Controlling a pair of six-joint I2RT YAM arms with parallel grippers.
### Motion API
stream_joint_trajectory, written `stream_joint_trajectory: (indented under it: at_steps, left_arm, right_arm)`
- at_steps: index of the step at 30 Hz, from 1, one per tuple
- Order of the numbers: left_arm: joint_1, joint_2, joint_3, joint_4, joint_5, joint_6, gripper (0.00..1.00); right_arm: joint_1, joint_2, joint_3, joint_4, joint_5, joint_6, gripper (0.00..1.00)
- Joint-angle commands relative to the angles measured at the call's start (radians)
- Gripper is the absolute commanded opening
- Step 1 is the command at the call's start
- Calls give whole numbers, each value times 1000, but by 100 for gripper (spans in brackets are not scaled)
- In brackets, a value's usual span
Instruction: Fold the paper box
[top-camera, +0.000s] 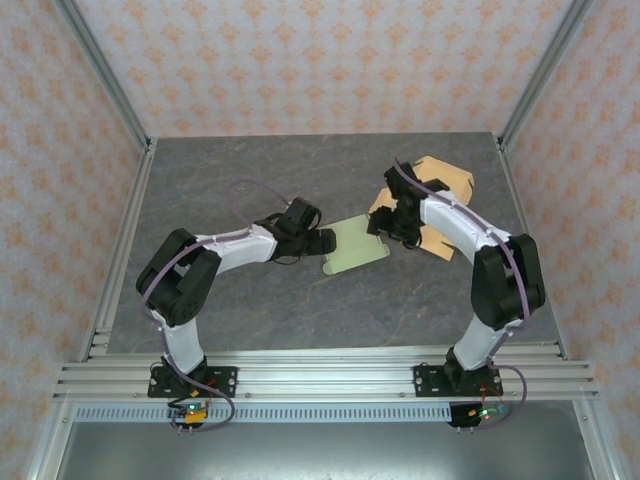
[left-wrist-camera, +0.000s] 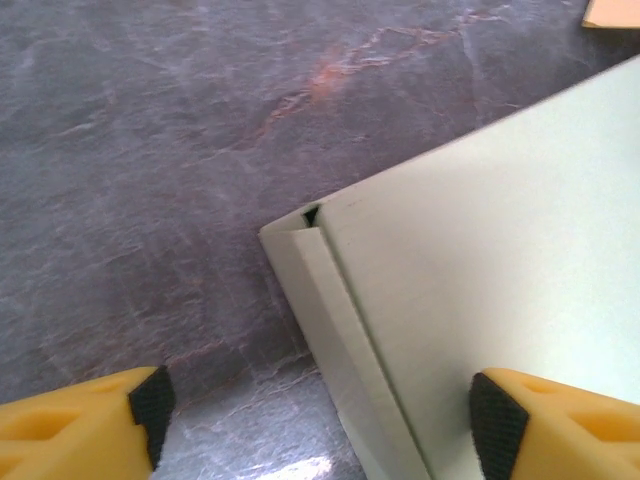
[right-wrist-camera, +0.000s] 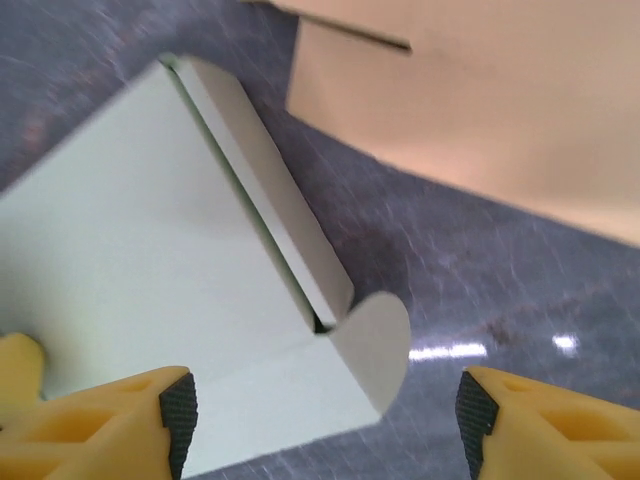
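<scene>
Left gripper (left-wrist-camera: 320, 425) spread, pinching nothing: one pad (left-wrist-camera: 150, 405) over bare table (left-wrist-camera: 150, 150), the other over the flat pale green box (left-wrist-camera: 480, 250), its folded edge strip between them. Right gripper (right-wrist-camera: 325, 415) likewise spread, astride the box's rounded flap (right-wrist-camera: 375, 345), tan cardboard (right-wrist-camera: 480, 110) just beyond the box. The overhead view adds the layout: a gripper at each end of the box, cardboard at its far right.
</scene>
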Motion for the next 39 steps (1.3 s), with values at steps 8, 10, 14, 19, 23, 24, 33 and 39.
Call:
stream_joint_trajectory:
  at_steps: [8,10,14,19,23,24,33,39]
  left_arm:
    - [81,46,-135,218,310,37,61]
    - [110,53,-177,305,377,17,60]
    - [147,61,-243,435,475,-1,58]
    - [183,123,-283,586,592,-62,56]
    - [198,154,-295,655,638,-97,52]
    - [199,159,-297,660,640,-101,51]
    - [233,187,-349,857,731,-215,42]
    - [235,215,-352,880,741,-224,39]
  right_arm:
    - [-141,113,-78,239,-385,-41,74]
    - [-167,137,-89,250,-472,-39,74]
    - [-177,145,-119,298,-585,-39,76]
    - [-177,162,-187,455,-672,16,76]
    - [-177,171,-237,526,-658,61,77]
    - [-177,169,-246,528,-640,65,78]
    - [-176,159,-322,658,-707,134,81]
    - [-175,151,-378,806,-722,171,82]
